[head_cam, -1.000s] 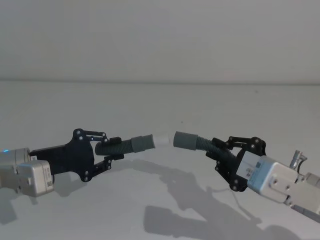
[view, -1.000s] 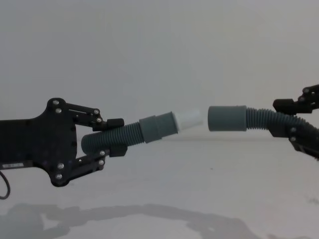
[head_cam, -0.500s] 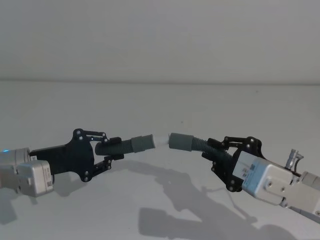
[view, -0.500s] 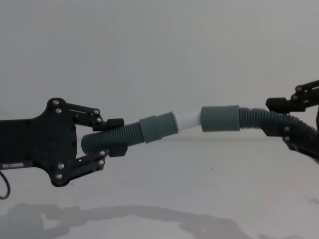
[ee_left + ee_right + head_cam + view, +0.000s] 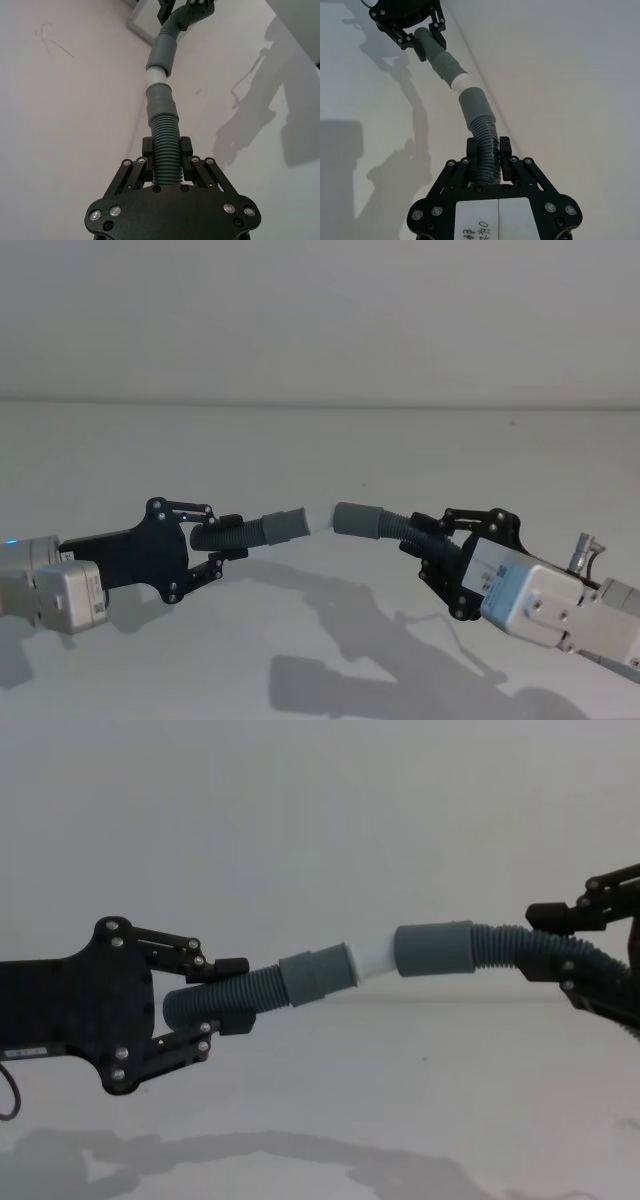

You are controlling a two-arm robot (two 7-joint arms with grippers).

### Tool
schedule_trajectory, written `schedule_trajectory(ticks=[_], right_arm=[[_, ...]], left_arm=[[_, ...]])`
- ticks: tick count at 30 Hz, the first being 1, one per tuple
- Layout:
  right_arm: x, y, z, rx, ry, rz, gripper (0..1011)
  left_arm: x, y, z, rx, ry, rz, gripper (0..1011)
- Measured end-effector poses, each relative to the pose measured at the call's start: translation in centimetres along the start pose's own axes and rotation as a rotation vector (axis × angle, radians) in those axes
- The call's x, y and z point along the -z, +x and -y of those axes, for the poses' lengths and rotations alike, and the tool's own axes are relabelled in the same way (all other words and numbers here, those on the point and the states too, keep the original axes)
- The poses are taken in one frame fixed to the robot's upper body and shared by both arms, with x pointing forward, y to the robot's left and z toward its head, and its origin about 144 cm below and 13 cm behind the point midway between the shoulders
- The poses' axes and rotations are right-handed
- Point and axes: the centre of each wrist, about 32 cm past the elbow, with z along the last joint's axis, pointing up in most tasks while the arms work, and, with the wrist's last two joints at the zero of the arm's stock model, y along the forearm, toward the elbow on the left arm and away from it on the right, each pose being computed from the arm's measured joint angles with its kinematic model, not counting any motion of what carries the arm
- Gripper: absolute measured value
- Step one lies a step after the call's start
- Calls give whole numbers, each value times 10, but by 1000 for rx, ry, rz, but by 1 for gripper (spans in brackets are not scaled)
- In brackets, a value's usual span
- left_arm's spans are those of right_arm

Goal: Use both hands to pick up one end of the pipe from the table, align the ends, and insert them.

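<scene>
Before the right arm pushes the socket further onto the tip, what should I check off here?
1. Left gripper shut on the corrugated hose: ok.
2. Right gripper shut on the hose behind the socket cuff: ok.
3. White tip at the socket mouth: ok, tip and cuff meet.
4. Axes in line: not ok; the grey collar tilts upward while the cuff sits near level.
5. Tip fully seated: not ok, white is exposed.
6. Both ends lifted off the table: ok.

Left gripper [image 5: 228, 537] and right gripper [image 5: 422, 536] clamping the pipe [image 5: 240, 530], white tip [image 5: 321, 521] against socket cuff [image 5: 357, 519].
</scene>
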Motion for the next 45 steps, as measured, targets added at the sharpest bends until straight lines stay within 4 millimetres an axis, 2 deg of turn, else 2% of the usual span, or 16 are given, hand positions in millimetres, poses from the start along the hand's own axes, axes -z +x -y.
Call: schedule_trajectory(ticks=[45], right_arm=[[-2,5,-5,3,-13,-13,253]], left_arm=[[0,0,0,0,0,0,308]])
